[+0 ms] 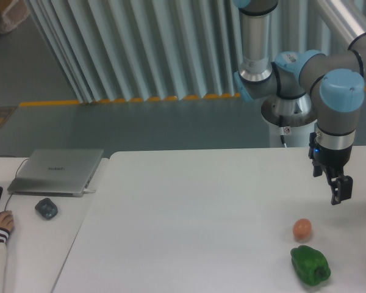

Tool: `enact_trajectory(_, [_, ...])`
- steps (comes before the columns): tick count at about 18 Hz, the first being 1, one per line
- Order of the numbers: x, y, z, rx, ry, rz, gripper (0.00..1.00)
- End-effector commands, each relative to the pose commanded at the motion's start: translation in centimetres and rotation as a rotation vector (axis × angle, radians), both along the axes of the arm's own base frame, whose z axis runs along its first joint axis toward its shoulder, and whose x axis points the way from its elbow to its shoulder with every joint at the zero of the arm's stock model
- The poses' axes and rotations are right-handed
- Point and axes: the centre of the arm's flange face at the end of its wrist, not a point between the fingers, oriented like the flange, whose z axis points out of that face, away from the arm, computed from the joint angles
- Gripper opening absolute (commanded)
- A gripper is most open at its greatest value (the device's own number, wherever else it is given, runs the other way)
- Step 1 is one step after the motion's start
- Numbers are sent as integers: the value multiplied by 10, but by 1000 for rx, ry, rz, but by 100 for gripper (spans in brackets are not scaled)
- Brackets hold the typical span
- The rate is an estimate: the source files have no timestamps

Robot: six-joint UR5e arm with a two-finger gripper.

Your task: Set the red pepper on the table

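Nowhere on the table (189, 220) can you find the red pepper, so its position and long axis cannot be told, nor how far the task has got. Your claw (340, 190) hangs above the table at about three o'clock, apparently empty, though its opening is unclear. At five o'clock lie an orange-pink ball (302, 229) and a green pepper (310, 265).

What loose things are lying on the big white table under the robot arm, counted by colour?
Green: 1, a glossy green bell pepper
Orange-pink: 1, a small egg-like ball
Red: 0 in view
Total: 2
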Motion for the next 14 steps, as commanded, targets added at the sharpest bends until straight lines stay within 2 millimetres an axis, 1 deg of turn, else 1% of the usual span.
enact_trajectory(1, [1,-1,-4,-5,-4,0,100])
enact_trajectory(4, [0,0,-2,-2,-2,29,100])
enact_trajectory(9, [-3,0,0,19,34,29,100])
enact_trajectory(14, [-2,0,-3,27,31,41,100])
